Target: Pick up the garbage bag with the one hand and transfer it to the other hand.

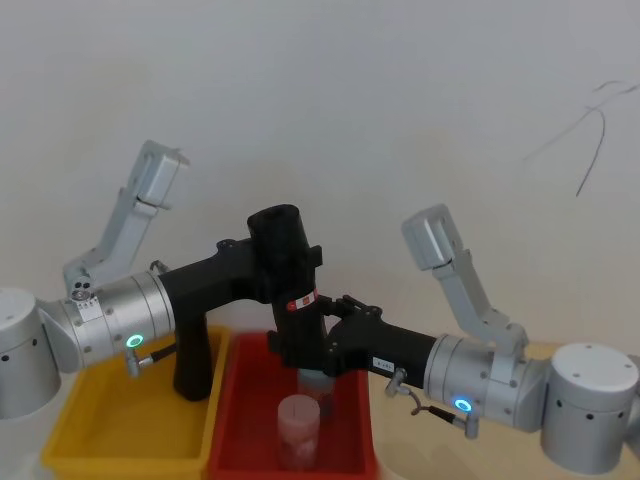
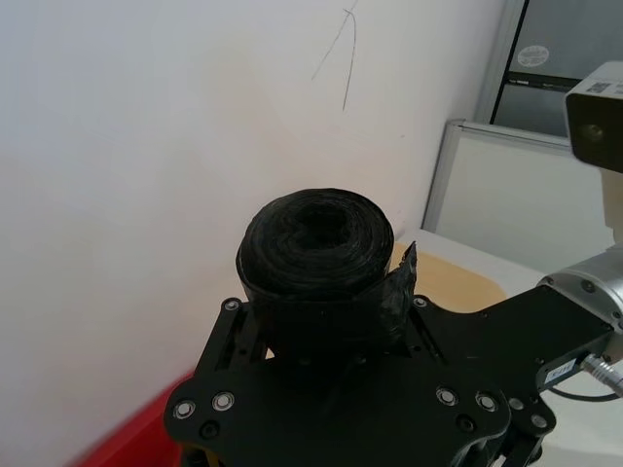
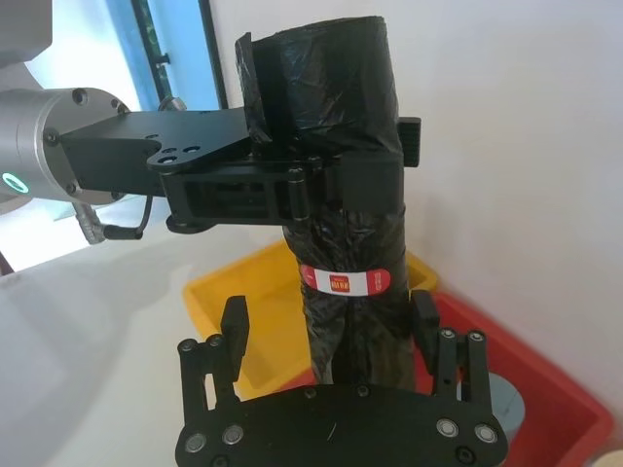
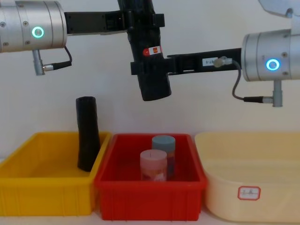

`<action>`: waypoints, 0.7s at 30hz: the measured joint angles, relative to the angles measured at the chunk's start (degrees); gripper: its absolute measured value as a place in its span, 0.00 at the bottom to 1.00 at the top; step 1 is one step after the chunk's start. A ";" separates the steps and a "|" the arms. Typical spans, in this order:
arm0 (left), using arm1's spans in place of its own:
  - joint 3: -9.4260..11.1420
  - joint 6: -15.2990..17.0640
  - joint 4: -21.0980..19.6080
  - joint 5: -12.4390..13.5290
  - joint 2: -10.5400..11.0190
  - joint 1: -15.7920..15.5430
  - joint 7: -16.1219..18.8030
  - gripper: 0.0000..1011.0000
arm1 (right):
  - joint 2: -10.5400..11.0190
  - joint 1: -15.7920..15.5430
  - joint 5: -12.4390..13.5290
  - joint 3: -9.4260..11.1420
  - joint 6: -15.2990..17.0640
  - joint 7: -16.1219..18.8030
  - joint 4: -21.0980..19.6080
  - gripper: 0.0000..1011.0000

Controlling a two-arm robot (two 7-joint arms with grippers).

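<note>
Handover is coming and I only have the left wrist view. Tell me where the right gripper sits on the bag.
Observer: The right gripper straddles the garbage bag below its red-and-white label, fingers apart, with a gap on one side.
Operator: Report the left gripper's hold.
Observer: The left gripper is clamped on the bag's upper part, above the label.
Operator: Say what lies underneath.
Observer: A red bin holding a pink cylinder and a grey-blue cylinder.
</note>
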 joint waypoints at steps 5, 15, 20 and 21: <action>0.00 0.00 0.00 0.00 0.00 0.00 0.00 0.43 | -0.92 0.78 0.26 -0.53 -0.60 0.19 1.78 0.99; 0.00 0.00 0.00 0.00 0.00 0.00 0.00 0.43 | -2.59 2.20 0.74 -1.65 -1.67 0.81 4.70 0.99; 0.00 0.00 0.00 0.00 0.00 0.00 0.00 0.43 | -3.13 2.80 0.88 -2.23 -2.03 1.14 5.81 0.99; 0.00 0.00 0.00 0.00 0.00 0.00 0.00 0.43 | -3.22 2.90 0.90 -2.32 -2.09 1.17 5.99 0.99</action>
